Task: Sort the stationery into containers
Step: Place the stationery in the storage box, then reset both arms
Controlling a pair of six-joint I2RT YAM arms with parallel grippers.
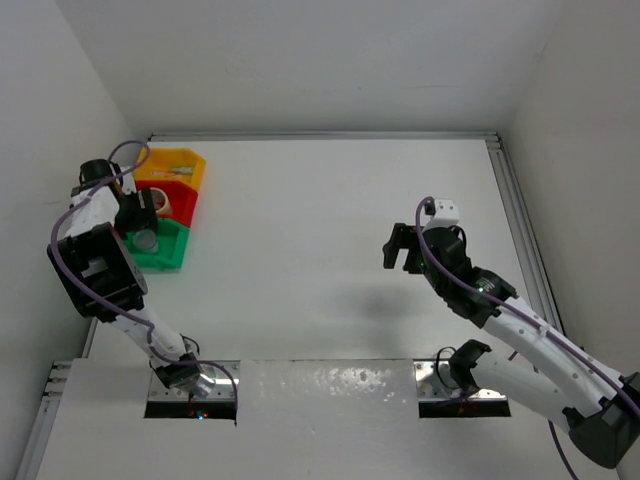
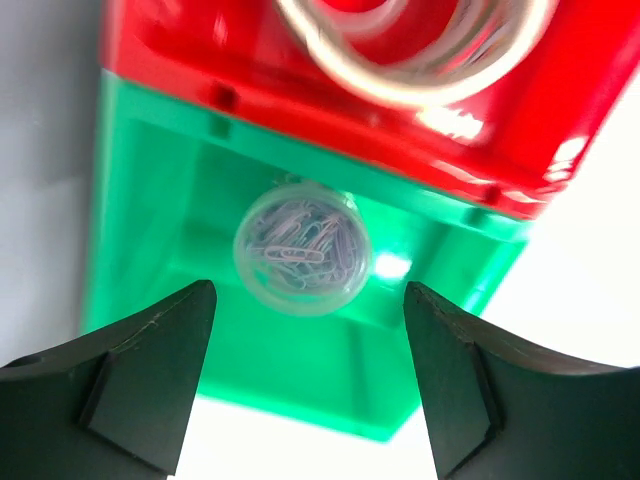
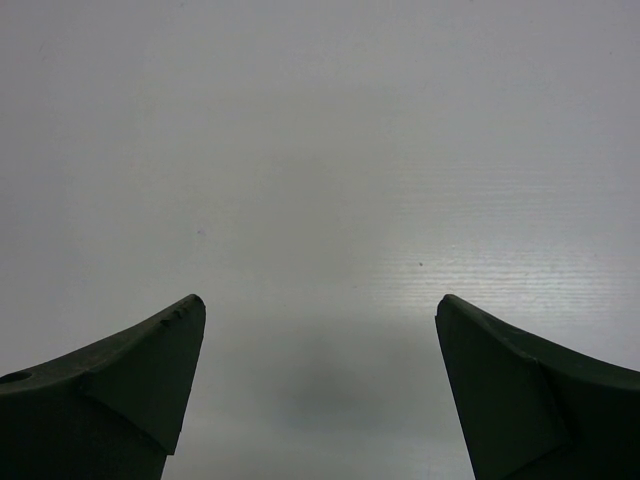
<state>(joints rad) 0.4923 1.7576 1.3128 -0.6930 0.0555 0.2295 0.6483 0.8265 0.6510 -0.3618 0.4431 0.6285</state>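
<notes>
1. Two pincers gape empty; left gripper [image 2: 308, 300] hangs over the green bin [image 2: 140, 220].
2. Clear tub of paper clips [image 2: 298, 250] lies inside, just beyond its fingertips.
3. Right gripper [image 3: 320, 305] hovers above the table [image 3: 320, 150].

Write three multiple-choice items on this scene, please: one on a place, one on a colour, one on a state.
1. The round clear plastic box of paper clips lies:
A in a blue tray
B in the green plastic bin
C in a cardboard carton

2. The plastic bin farthest from the arm bases is:
A yellow-orange
B blue
C purple

3. The right tool is:
A fully shut
B shut on a pen
C open and empty

Answers:
1 B, green walls surround the box in the left wrist view.
2 A, the yellow-orange plastic bin stands at the far end of the row in the top view.
3 C, its jaws stand wide apart with nothing between them.
</notes>
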